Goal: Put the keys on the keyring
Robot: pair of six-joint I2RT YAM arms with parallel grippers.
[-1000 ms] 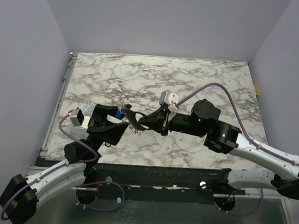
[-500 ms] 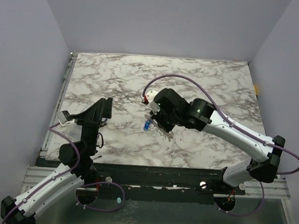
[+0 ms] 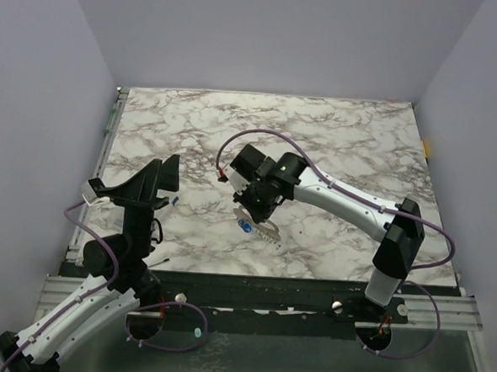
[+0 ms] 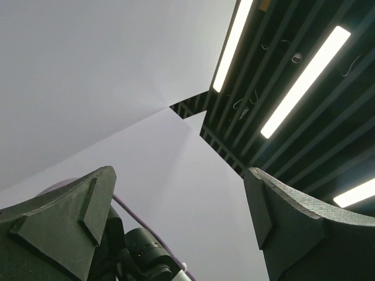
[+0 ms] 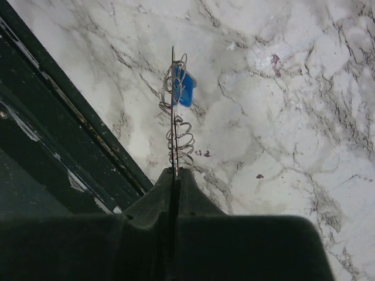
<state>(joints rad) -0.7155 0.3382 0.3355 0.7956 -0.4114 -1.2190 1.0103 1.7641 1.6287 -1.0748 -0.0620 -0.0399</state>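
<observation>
My right gripper [image 3: 251, 208] is shut on the keyring [image 3: 261, 226], a thin pale metal loop held low over the marble table near its front edge. In the right wrist view the keyring [image 5: 174, 117] is edge-on, running straight out from the gripper [image 5: 174, 171]. The blue-headed key [image 5: 185, 89] hangs on it near the far end, with silver key loops [image 5: 183, 143] bunched closer to the fingers. The blue key also shows in the top view [image 3: 244, 228]. My left gripper [image 3: 159, 177] is raised at the table's left, open and empty, pointing at the ceiling [image 4: 179, 171].
The marble table [image 3: 336, 141] is walled by pale panels on three sides. The dark front rail [image 5: 64, 129] lies just left of the hanging keys. The left wrist view shows only wall, ceiling lights [image 4: 304, 82] and part of an arm.
My right gripper has swung down and toward the front edge, carrying the keyring and keys. My left arm has drawn back to the left and lifted, away from the keyring.
</observation>
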